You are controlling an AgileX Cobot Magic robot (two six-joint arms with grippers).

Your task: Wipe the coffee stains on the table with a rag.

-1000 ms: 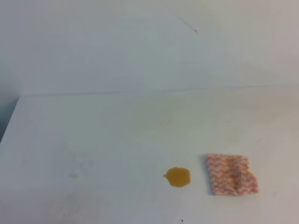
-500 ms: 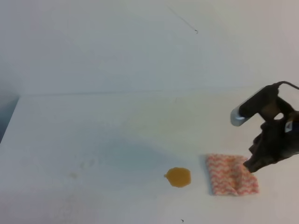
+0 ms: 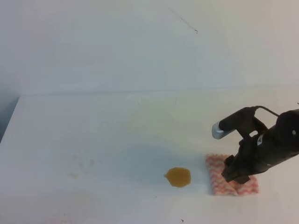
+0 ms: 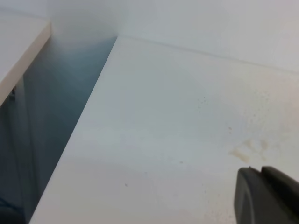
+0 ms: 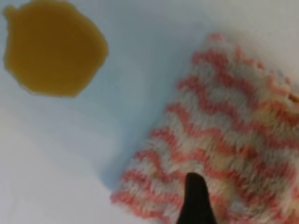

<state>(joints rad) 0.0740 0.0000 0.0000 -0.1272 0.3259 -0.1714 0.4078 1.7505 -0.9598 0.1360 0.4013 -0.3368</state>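
- The rag [image 3: 219,179] lies flat on the table [image 3: 93,135], toward its front right corner, a soft, wrinkled square of pink-red and white zigzag.
- The right gripper [image 3: 237,176] hangs over the rag's middle, its tip down at the cloth; the high view does not show whether it touches.
- The wrist view shows only one dark fingertip [image 5: 197,198] above the rag's [image 5: 233,135] weave, so how wide the pincer stands cannot be told, and nothing is seen held in it.
- The coffee stains [image 3: 178,177] are one glossy amber-orange blot just left of the rag, apart from it, with bare tabletop between, and more orange stain at and under the rag's right side; in the wrist view the blot [image 5: 52,46] is roundish with an uneven rim.
- The left gripper [image 4: 266,196] shows only as a dark corner low over the table's left part [image 4: 154,130], near faint yellowish smudges [image 4: 243,151]; its state cannot be told.
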